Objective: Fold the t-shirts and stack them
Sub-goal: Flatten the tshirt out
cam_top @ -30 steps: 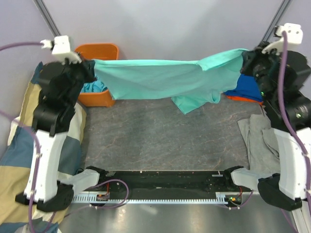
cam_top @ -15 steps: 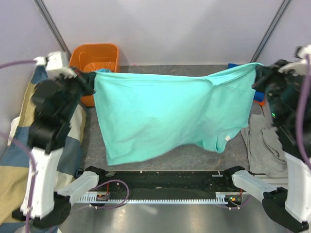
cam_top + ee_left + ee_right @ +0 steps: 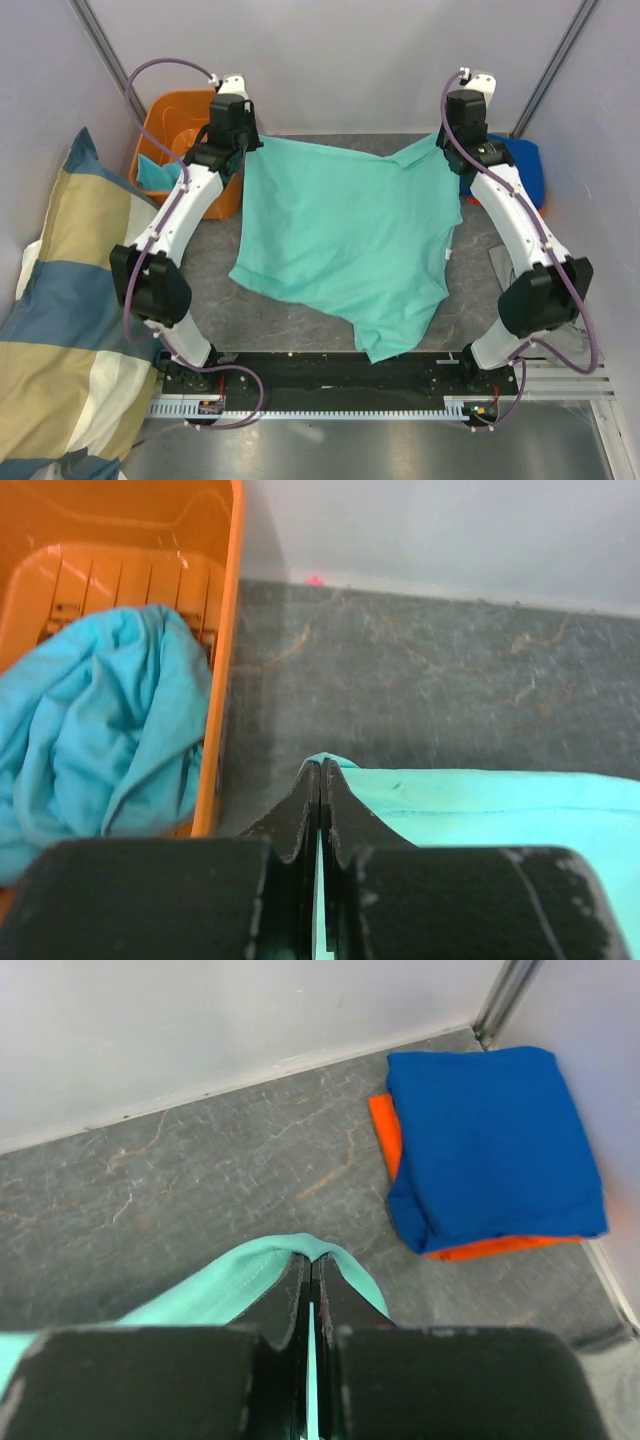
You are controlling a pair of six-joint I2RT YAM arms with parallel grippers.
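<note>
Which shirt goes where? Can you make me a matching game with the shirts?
Things:
1 mint shirt
2 turquoise shirt
3 blue shirt
4 orange shirt

Places:
A under the blue shirt
B crumpled in the bin
C hanging from both grippers
D folded, on top of another shirt

Pairs: 1-C, 2-B, 3-D, 4-A

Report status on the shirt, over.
Both shut: left gripper and right gripper each pinch a far corner of mint t-shirt. Shirt hanging from both grippers, near edge rumpled. Nothing on it.

Mint-teal t-shirt (orange bin)
</note>
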